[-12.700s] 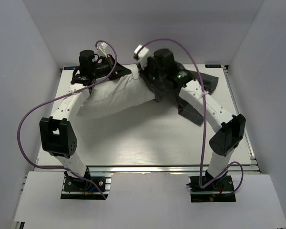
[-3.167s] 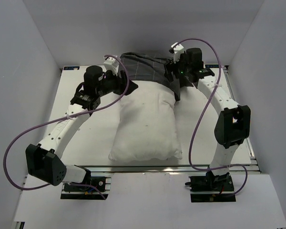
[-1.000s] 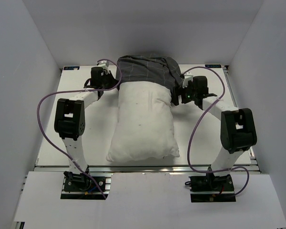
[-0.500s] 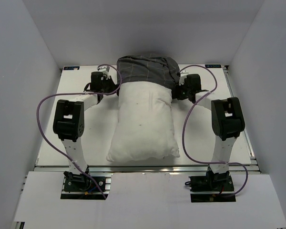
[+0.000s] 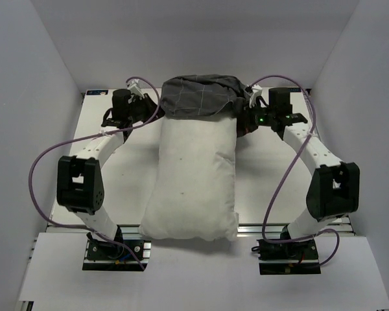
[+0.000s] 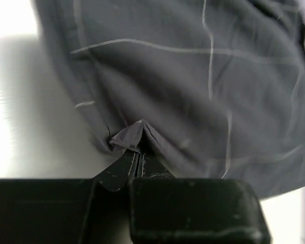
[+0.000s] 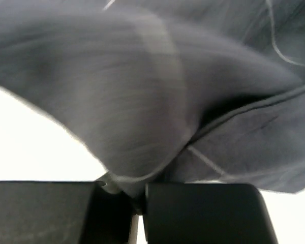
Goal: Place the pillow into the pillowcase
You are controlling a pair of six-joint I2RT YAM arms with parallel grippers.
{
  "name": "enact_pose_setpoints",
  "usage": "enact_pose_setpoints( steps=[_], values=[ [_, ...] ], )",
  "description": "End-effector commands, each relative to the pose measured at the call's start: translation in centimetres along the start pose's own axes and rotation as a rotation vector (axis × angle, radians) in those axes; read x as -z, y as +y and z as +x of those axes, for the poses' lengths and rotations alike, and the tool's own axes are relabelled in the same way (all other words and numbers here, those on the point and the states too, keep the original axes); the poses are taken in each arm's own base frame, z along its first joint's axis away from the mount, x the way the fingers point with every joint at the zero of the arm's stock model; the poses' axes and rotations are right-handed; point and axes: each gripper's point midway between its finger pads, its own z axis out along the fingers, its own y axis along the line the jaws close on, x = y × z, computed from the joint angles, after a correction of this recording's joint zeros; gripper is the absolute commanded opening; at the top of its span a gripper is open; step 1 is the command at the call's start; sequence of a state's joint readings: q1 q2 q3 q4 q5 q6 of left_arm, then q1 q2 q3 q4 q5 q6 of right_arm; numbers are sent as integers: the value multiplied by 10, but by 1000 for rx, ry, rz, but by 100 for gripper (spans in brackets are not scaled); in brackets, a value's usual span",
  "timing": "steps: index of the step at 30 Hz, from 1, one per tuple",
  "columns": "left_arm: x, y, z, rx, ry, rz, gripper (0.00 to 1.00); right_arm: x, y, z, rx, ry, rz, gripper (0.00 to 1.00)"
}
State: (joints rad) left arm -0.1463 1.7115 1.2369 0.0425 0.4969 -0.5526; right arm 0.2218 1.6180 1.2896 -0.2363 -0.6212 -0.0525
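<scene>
From my seat, the pillowcase (image 5: 198, 96) sits stretched between both hands with just the far end of the pillow (image 5: 193, 175) inside. The rest sticks out back toward the arm bases. Left gripper (image 6: 136, 161) is pinched tight on a fold of the case's hem, and right gripper (image 7: 137, 197) is clamped on the fabric on its side.

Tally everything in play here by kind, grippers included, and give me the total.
pillow: 1
pillowcase: 1
grippers: 2, the left gripper and the right gripper
Total: 4
</scene>
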Motion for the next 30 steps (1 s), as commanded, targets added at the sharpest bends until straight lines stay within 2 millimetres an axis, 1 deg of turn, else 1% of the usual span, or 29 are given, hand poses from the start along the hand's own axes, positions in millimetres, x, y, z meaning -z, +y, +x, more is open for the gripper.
enact_pose_setpoints(
  steps=[1,2,4,5,6,7,8,9,11,12,14,15,17,18,19,20,21,22,24,25,26,27,28,30],
  values=[
    [54,-108,-63,35,-121,277,0,40,70,-53,-45,-77,-225,0],
    [65,-127,-79,52,-160,326,0,47,75,-75,-29,-116,-229,0],
    [70,-141,-95,54,-189,355,0,43,71,-93,-63,-140,-225,0],
    [69,-147,-106,45,-201,367,0,44,70,-109,-70,-162,-216,0],
    [65,-145,-107,38,-197,361,0,31,55,-104,-97,-146,-176,0],
    [60,-141,-105,39,-185,349,0,26,47,-101,-97,-136,-155,0],
    [56,-136,-100,43,-167,342,0,20,36,-95,-55,-124,-117,0],
    [51,-125,-85,62,-139,334,0,10,17,-77,-58,-88,-47,0],
    [51,-116,-70,65,-131,329,0,5,-3,-54,10,-45,33,0],
    [54,-104,-48,83,-114,303,0,6,-17,-31,72,-8,102,0],
    [60,-91,-28,62,-110,257,0,8,-23,-23,180,-26,158,0],
    [70,-83,-9,66,-106,230,0,15,-21,-19,283,-65,212,0],
    [79,-73,10,54,-105,191,0,22,-12,-21,387,-125,253,0],
    [85,-69,17,54,-115,174,0,36,-2,-34,463,-188,294,0],
    [98,-70,34,51,-113,168,0,31,9,-19,486,-186,273,0],
    [104,-69,40,47,-116,153,0,35,20,-31,525,-252,272,0],
    [111,-68,45,47,-123,141,0,46,32,-38,551,-298,276,0],
    [123,-67,53,50,-141,122,0,41,45,-31,565,-296,246,0],
    [134,-64,58,52,-154,93,0,41,56,-25,559,-279,217,0],
    [138,-58,62,63,-152,55,0,38,60,-21,539,-264,198,0],
    [144,-60,63,64,-161,53,0,35,61,-15,524,-239,185,0],
    [146,-60,63,71,-162,46,0,32,59,-4,495,-200,175,0],
    [146,-60,62,90,-163,43,0,30,60,-2,469,-187,169,0],
    [142,-62,57,118,-164,43,0,24,58,-3,437,-167,166,0]
  ],
)
